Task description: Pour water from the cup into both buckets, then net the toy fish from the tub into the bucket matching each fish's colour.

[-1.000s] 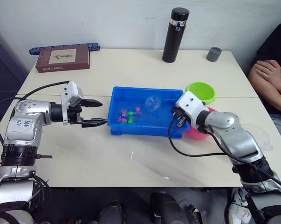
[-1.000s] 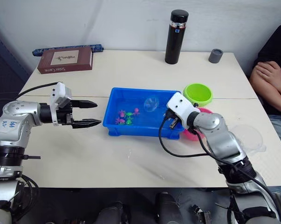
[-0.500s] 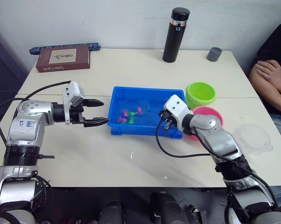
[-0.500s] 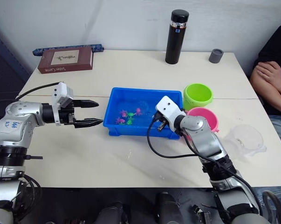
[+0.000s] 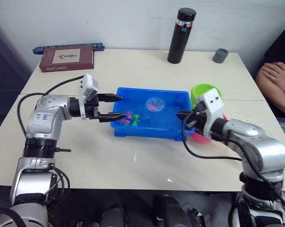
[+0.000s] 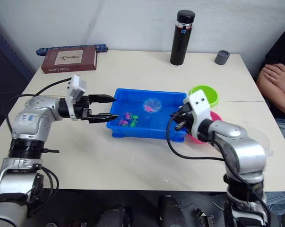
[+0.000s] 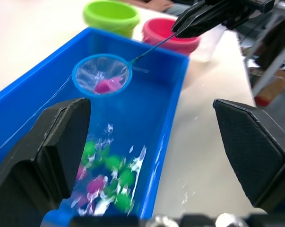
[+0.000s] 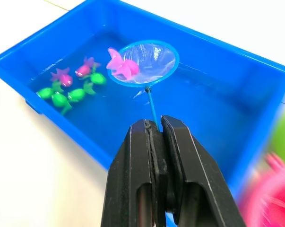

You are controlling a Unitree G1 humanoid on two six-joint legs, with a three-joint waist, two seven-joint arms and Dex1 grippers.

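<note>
The blue tub (image 5: 149, 133) sits mid-table with several pink and green toy fish (image 5: 133, 118) clustered at its left end. My right gripper (image 8: 155, 122) is shut on the net's thin handle at the tub's right end. The net (image 5: 155, 103) hangs over the tub's middle with one pink fish (image 8: 121, 64) in its mesh. My left gripper (image 5: 117, 107) is open, its fingers reaching over the tub's left rim. The green bucket (image 5: 203, 90) and the pink bucket (image 7: 173, 35) stand right of the tub, the pink one partly behind my right arm. The clear cup (image 7: 211, 45) lies to the right of the pink bucket.
A tall black flask (image 5: 181, 35) and a small grey cap (image 5: 220, 55) stand at the back of the table. A brown book (image 5: 66, 57) lies at the back left. A person's folded arms (image 5: 274, 75) rest at the table's right edge.
The net swept left through the tub and now holds a pink fish over the middle. My left gripper has moved right to the tub's left rim.
</note>
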